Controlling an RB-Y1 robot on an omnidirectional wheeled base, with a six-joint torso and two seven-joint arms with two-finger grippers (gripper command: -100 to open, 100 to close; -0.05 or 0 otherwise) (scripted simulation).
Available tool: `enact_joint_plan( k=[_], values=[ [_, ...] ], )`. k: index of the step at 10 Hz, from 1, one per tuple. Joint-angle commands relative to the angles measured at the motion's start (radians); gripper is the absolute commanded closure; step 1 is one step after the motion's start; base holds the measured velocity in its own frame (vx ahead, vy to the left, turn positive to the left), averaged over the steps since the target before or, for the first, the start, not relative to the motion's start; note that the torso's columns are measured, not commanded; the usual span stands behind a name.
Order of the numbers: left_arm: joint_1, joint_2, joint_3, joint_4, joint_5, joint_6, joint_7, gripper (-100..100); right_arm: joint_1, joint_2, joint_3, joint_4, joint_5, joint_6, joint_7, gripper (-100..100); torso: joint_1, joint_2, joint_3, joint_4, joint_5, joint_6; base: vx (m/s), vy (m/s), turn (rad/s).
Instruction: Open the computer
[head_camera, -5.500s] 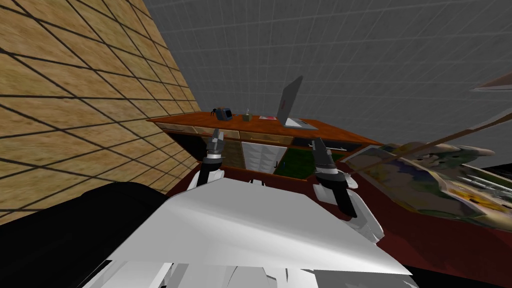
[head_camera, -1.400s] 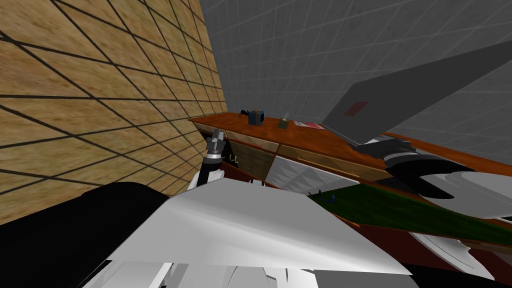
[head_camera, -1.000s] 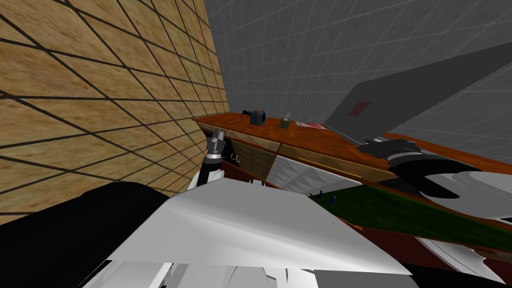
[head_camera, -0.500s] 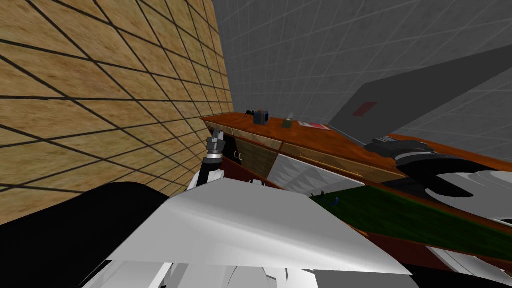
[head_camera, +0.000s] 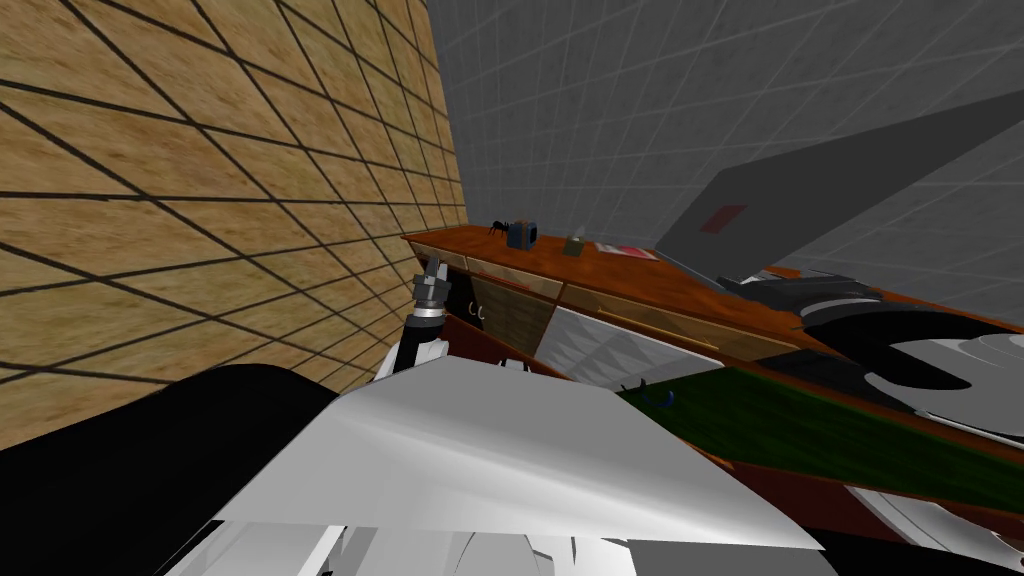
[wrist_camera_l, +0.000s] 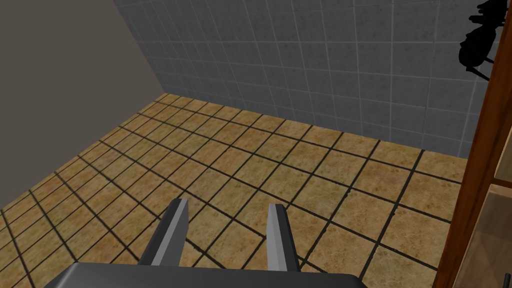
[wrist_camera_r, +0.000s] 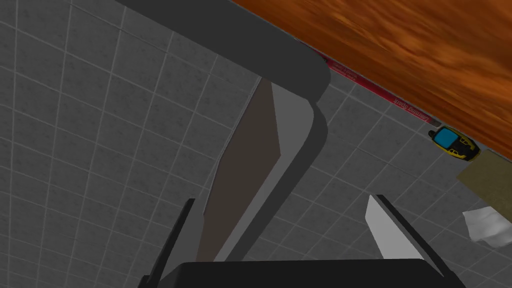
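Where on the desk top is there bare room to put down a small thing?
The front strip of the desk top, between its left corner and the laptop, is bare. Toward the back edge it is crowded: blue box, tissue box, pink book. The right gripper is at the laptop.

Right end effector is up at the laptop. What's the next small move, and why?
Probably close the right end effector on the laptop. Its fingers stand open and the laptop's thin grey edge runs up between them, closer to one finger. The head view puts that arm at the laptop on the desk, so gripping comes before swinging it.
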Motion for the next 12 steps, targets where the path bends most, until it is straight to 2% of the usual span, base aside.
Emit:
enact_joint_plan(
  k=[1,12],
  values=[
    [0.0,0.0,0.0,0.0,0.0,0.0,0.0,0,0.03,-0.052,-0.016,-0.001,-0.014,-0.004,-0.016,-100,0.0,0.0,0.0,0.0,0.0,0.0,0.044,0.005,-0.08],
    [0.0,0.0,0.0,0.0,0.0,0.0,0.0,0,0.114,-0.254,-0.056,0.026,-0.065,-0.026,-0.072,-100,0.0,0.002,0.002,0.001,0.0,0.0,0.032,0.003,-0.078]
  ],
)
